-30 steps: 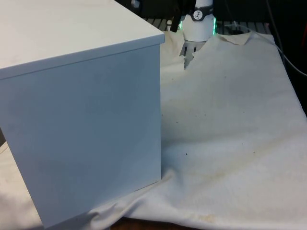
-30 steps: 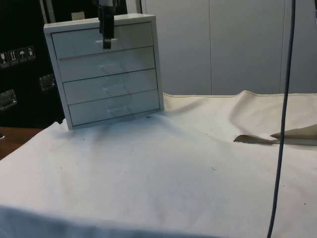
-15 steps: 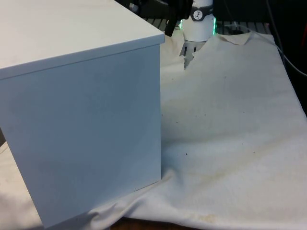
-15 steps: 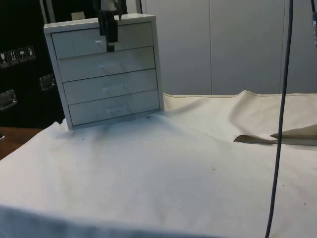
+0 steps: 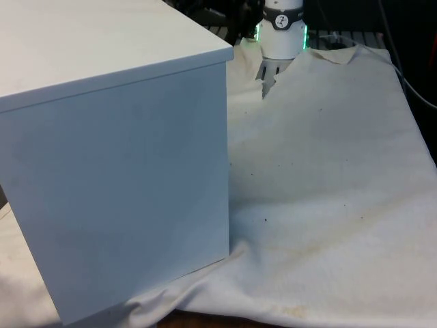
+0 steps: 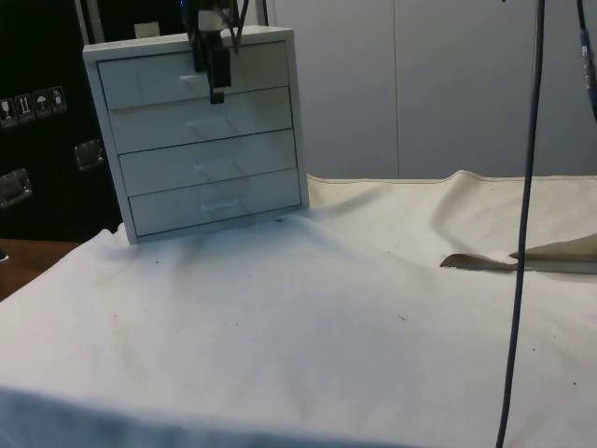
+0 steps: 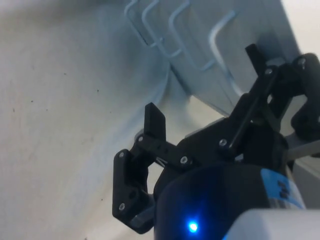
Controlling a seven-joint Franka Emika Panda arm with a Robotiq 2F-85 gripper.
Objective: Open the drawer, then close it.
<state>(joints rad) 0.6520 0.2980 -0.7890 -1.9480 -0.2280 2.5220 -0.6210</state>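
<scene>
You have the black two-finger gripper (image 6: 217,91) hanging in front of the white four-drawer chest (image 6: 201,140), at the seam between the top drawer (image 6: 187,77) and the second. In the side view the top drawer's pale bar handle (image 6: 191,78), long axis level, sits just at the gripper's ten o'clock. The fingers (image 7: 154,125) stand spread wide, holding nothing, touching nothing I can make out.

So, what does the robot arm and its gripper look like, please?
The arm is white with a green glowing ring near its base. The gripper is black, made of bolted link pieces with small silver screws, and has two flat, rectangular fingers. In the side view it appears as a slim dark shape.
</scene>
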